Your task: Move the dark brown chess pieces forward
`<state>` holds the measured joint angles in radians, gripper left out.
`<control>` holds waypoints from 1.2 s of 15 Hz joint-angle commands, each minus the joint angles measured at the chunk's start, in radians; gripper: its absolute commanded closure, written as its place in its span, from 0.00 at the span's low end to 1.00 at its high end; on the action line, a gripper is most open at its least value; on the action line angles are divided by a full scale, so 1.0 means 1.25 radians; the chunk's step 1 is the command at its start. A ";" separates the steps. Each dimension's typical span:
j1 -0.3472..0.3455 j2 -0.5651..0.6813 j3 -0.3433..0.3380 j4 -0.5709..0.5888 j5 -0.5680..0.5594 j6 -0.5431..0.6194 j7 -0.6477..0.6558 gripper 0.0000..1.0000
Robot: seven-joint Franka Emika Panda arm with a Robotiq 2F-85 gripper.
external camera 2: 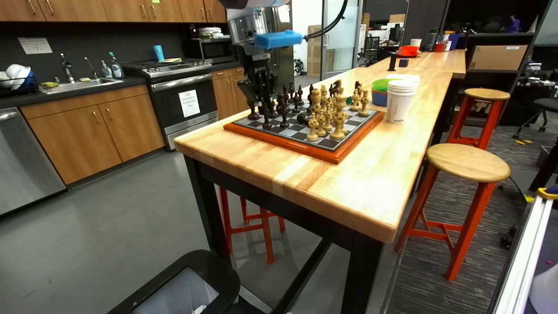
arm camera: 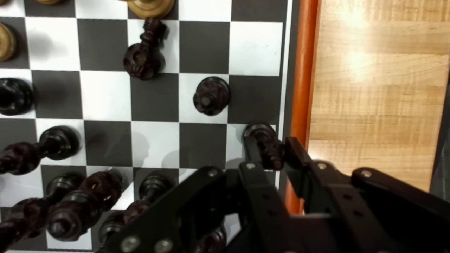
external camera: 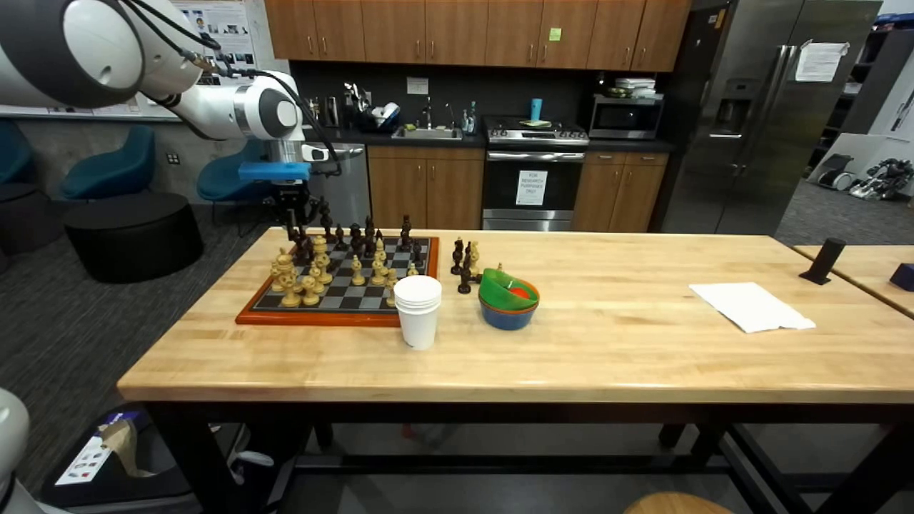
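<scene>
Pale wood worktop (external camera: 607, 343), chessboard (arm camera: 305, 70) on it. Fingers (arm camera: 255, 175) appear pinched on upright dark brown chess piece (arm camera: 268, 142) near chessboard's edge. We fear wide opening or sideways sweep: either could topple neighbouring dark brown chess pieces (arm camera: 153, 188) crowded alongside. Uneven release may tip ours too.

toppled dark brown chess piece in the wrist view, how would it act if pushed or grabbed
The toppled dark brown chess piece would probably roll in a curve: it is rounded and thicker at one end. It looks hard and carved, so likely stiff; its faint sheen suggests it might slip.
</scene>
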<state>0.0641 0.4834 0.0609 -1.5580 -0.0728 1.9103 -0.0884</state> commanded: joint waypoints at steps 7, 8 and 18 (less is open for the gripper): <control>-0.008 0.017 0.001 0.023 0.010 0.013 -0.018 0.94; -0.008 0.018 0.001 0.024 0.012 0.014 -0.019 0.94; 0.002 -0.006 -0.004 0.031 -0.007 -0.006 -0.002 0.14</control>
<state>0.0594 0.4975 0.0609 -1.5304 -0.0740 1.9269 -0.0926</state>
